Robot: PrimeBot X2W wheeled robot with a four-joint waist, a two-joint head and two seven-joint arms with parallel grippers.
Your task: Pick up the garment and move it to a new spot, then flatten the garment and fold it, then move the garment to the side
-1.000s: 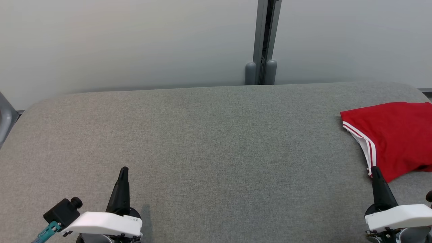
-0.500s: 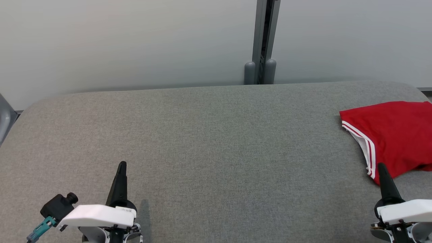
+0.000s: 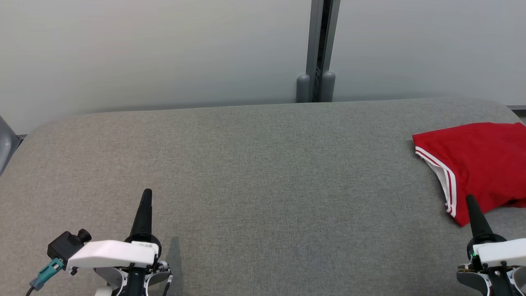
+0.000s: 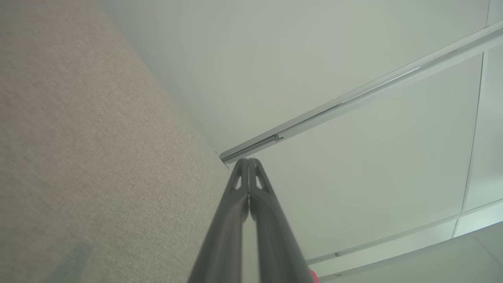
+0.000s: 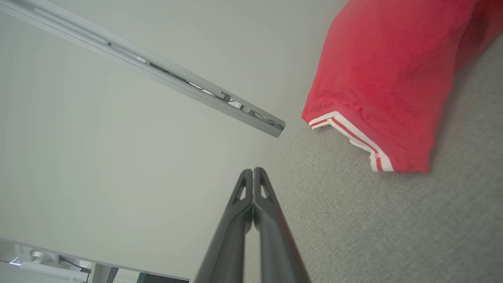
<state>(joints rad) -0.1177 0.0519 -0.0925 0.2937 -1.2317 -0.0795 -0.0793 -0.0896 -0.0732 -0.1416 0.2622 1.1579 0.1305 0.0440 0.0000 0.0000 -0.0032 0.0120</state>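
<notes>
- While both arms sit low at the near edge of the long grey fabric-covered table (image 3: 254, 164), the folded bright red garment (image 3: 481, 160) lies at the table's far right end. It runs out of the head view at the right edge.
- Its cloth is a plain red knit, smooth across the top, with a few soft creases along the near side.
- The hem turned toward the table's middle carries a trim of 2 white stripes with a thin red line between them. A strip of white shows just under that hem.
- In the right wrist view the garment (image 5: 385, 78) looks doubled over in layers, and its striped hem ends at a blunt corner that casts a shadow on the grey fabric.
- The right gripper (image 3: 469, 198) is closed and empty, its 2 dark fingers pressed into 1 point. The tip is near the garment's near corner, and its own wrist view (image 5: 253, 169) shows bare grey fabric between the tip and the hem.
- The left gripper (image 3: 146, 192) is closed and empty too. It hangs over bare table at the near left, well apart from the garment, and its fingers meet along their length in the left wrist view (image 4: 248, 160).
- Behind the table stand pale wall panels (image 3: 144, 49), split by a grey metal post (image 3: 318, 49).
</notes>
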